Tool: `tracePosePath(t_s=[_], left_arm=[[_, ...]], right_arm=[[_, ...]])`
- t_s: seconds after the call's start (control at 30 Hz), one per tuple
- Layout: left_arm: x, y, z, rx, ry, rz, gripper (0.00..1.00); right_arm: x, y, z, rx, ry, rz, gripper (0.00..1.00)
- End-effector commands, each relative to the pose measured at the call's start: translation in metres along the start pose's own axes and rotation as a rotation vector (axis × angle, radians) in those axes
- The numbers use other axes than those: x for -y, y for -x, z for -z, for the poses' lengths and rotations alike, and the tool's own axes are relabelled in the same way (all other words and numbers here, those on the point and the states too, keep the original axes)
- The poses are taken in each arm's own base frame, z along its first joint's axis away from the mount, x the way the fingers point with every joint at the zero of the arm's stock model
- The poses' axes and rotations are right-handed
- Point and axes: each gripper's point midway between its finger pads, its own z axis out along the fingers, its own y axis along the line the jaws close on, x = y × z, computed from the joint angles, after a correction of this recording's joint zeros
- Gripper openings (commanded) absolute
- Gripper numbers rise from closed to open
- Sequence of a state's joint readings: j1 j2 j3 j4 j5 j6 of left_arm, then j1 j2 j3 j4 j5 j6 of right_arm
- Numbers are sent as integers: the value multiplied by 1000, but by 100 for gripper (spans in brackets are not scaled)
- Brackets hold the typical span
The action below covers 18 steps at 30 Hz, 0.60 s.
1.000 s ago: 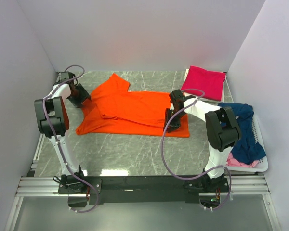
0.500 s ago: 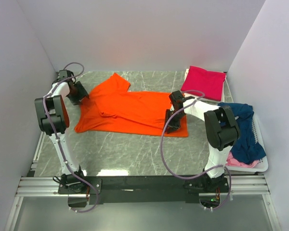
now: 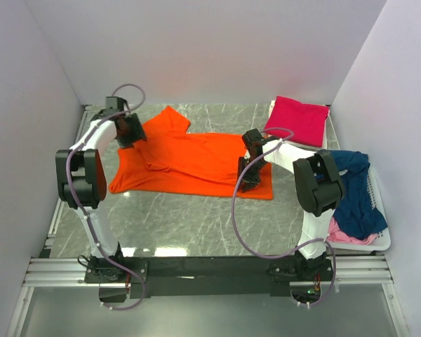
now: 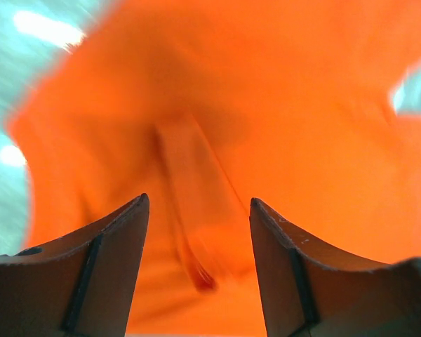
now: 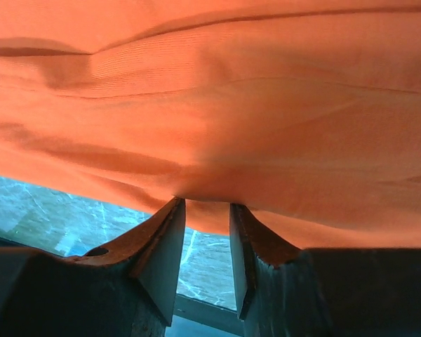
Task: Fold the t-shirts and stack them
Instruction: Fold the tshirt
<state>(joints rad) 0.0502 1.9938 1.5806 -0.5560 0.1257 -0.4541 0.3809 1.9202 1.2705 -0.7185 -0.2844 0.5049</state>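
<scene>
The orange t-shirt (image 3: 196, 158) lies flat on the table (image 3: 196, 225) in the middle of the top view. Its long axis runs left to right, with the collar and sleeves toward the upper left and the hem toward the right. Each arm stands at one end of that axis. The left gripper (image 3: 130, 133) hangs over the sleeve-and-shoulder end at the upper left. Its fingers are spread apart with nothing between them, and in its wrist view the blurred orange cloth sits just beyond the tips. The right gripper (image 3: 248, 179) is at the hem end, right of centre. Its fingers are drawn close together on the cloth's near edge, which lies flat and is not pinched, and bare table shows below it in the right wrist view. Any fold therefore seems to turn on the left arm taking the shoulder end straight below it, as it is the nearer arm there. The magenta t-shirt (image 3: 298, 119) sits folded at the upper right, well apart from both grippers. The navy t-shirt (image 3: 354, 186) and the pale pink t-shirt (image 3: 345, 236) lie in the basket (image 3: 380, 242) at the right edge.
</scene>
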Motion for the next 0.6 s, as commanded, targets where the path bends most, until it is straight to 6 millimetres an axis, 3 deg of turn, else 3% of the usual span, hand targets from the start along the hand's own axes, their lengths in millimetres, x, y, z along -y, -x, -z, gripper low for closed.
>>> tracePosePath(t_s=[0.0, 0.17, 0.57], left_arm=[[12, -39, 18, -58, 36, -97, 65], [0, -78, 20, -113, 82, -131, 64], [13, -105, 8, -197, 16, -139, 57]], right_arm=[[-11, 10, 10, 45, 1, 30, 39], [-11, 8, 12, 46, 2, 35, 39], [-9, 0, 17, 60, 12, 20, 39]])
